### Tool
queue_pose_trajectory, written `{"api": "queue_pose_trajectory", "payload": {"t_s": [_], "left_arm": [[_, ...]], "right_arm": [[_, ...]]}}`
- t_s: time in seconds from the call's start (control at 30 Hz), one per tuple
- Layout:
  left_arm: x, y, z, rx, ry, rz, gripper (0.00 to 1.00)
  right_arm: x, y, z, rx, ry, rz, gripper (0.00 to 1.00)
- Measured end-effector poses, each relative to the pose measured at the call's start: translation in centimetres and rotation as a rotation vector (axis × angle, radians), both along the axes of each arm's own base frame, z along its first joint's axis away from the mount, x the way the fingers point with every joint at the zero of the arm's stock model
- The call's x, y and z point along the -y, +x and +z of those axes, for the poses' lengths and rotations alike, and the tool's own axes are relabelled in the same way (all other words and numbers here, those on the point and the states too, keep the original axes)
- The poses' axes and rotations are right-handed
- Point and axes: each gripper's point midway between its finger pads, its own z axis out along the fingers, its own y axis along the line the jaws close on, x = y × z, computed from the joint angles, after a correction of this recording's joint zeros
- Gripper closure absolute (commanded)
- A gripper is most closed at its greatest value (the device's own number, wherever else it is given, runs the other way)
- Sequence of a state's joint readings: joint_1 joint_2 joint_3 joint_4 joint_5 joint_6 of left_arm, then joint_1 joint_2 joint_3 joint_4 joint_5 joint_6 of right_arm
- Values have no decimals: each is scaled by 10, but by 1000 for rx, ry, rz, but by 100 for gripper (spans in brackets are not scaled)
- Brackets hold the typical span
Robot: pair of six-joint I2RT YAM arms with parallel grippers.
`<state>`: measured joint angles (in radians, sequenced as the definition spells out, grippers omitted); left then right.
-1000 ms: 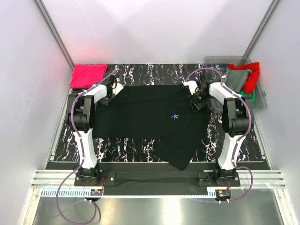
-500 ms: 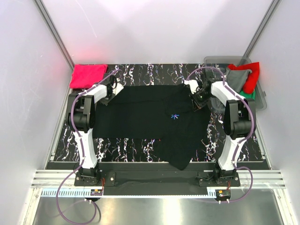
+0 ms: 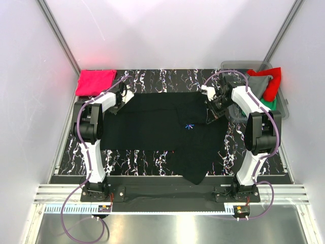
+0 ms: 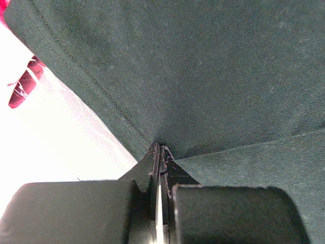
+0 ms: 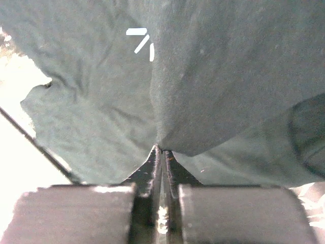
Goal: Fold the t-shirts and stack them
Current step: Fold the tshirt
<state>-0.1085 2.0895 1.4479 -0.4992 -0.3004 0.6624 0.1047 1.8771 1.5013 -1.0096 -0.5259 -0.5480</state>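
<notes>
Right arm has swung a bit farther back and out toward the tub, and its tool [image 3: 217, 103] has pulled one corner of the black t-shirt [image 3: 152, 127] along. The left tool [image 3: 120, 101] has stayed where it was. Both tools are pinched tight on the shirt, the left one near its far left corner, the right one on the corner of a top layer near the star mark.

A pink-red t-shirt [image 3: 95, 81] lies folded at the far left corner of the surface [image 3: 152, 76], near the left tool. A clear tub [image 3: 238, 65] sits at the far right, just beside the right arm. A grey t-shirt [image 3: 258, 84], a red t-shirt [image 3: 273, 84] and a bit of a green t-shirt [image 3: 274, 104] are piled in it.

The black t-shirt is spread in the middle, with its long side running left to right between the tools. One pointed flap [image 3: 195, 173] reaches the near edge. Its little blue star mark [image 3: 189, 126] faces up.
</notes>
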Motion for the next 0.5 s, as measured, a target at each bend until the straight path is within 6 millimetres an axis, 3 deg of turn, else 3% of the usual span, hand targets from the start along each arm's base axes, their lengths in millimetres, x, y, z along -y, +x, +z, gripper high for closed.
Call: {"api": "queue_pose_trajectory", "payload": {"t_s": [0.23, 0.33, 0.5], "left_arm": [[0, 0, 0, 0, 0, 0, 100], [0, 0, 0, 0, 1, -1, 100], [0, -3, 0, -2, 2, -2, 100]], "right_arm": [[4, -13, 0, -48, -23, 8, 57], [12, -1, 6, 32, -65, 18, 57], [11, 25, 49, 284, -103, 85, 67]]}}
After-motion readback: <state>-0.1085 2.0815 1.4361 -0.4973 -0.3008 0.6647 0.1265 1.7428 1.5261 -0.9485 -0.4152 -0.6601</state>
